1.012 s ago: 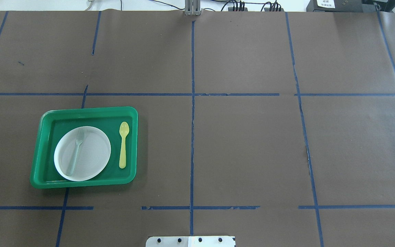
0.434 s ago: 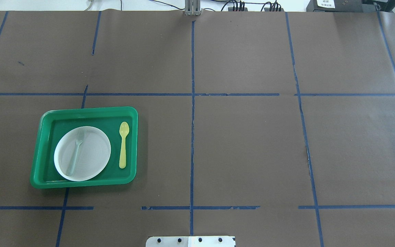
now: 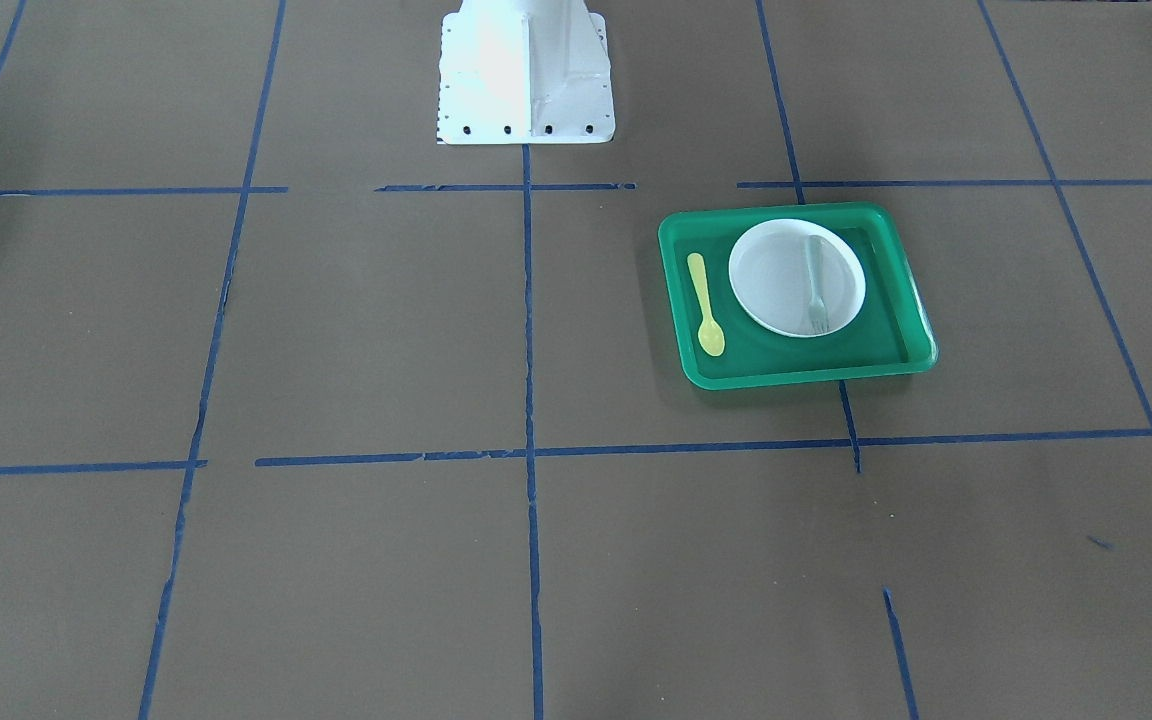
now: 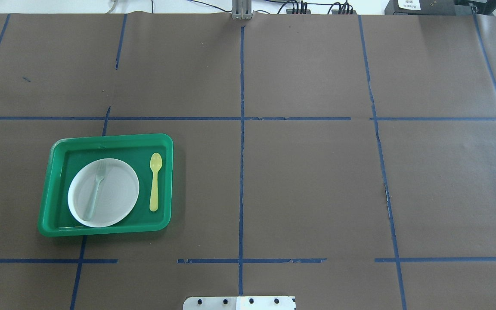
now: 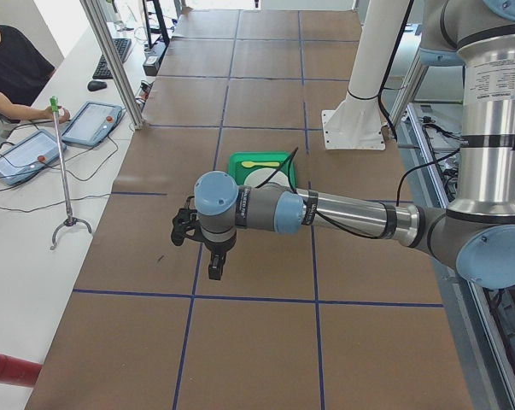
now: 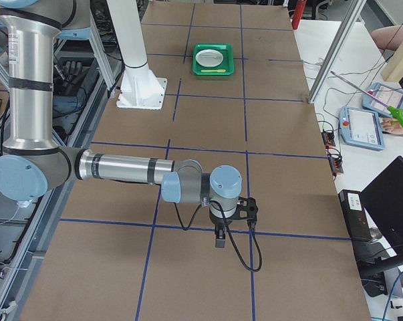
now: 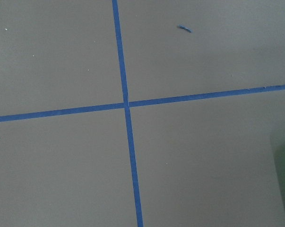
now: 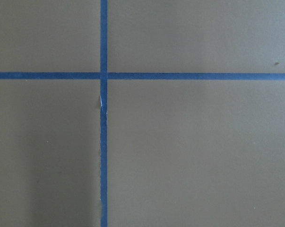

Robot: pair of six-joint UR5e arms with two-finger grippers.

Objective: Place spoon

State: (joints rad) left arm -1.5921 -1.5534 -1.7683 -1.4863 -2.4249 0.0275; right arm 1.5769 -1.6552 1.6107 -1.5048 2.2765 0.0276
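The pale-yellow spoon [image 4: 155,183] lies flat in the green tray [image 4: 114,138], to the right of the white plate [image 4: 116,196], bowl pointing away from the robot. It also shows in the front view [image 3: 706,305], in the tray [image 3: 806,372] beside the plate [image 3: 776,275]. A grey-green fork [image 4: 95,189] lies on the plate. My left gripper [image 5: 214,256] shows only in the left side view, hanging above bare table beside the tray. My right gripper [image 6: 219,237] shows only in the right side view, far from the tray. I cannot tell whether either is open or shut.
Brown paper with blue tape lines [image 4: 241,129] covers the table. The robot's white base [image 3: 524,75] stands at the table's near edge. Operators sit with tablets [image 5: 95,121] along the far side. Both wrist views show paper and tape, the left one also a sliver of the green tray.
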